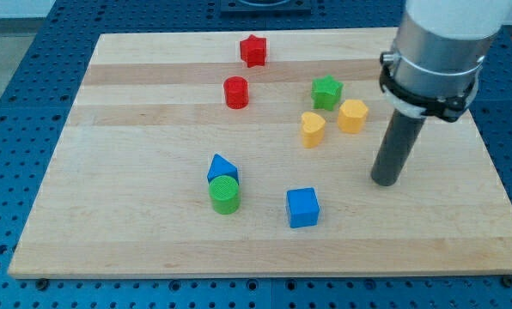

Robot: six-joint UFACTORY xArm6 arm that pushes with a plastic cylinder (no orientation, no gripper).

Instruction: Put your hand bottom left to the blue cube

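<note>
The blue cube (302, 207) sits on the wooden board (118, 215) near the view's bottom, a little right of centre. My tip (384, 182) rests on the board to the right of the cube and slightly above it, well apart from it. The dark rod rises from the tip into the grey arm body at the view's top right.
A blue triangular block (222, 166) touches a green cylinder (225, 196) left of the cube. A yellow heart-like block (313, 129), a yellow hexagon-like block (353, 115) and a green star (326, 92) lie above the tip's left. A red cylinder (236, 92) and red star (253, 51) lie farther up.
</note>
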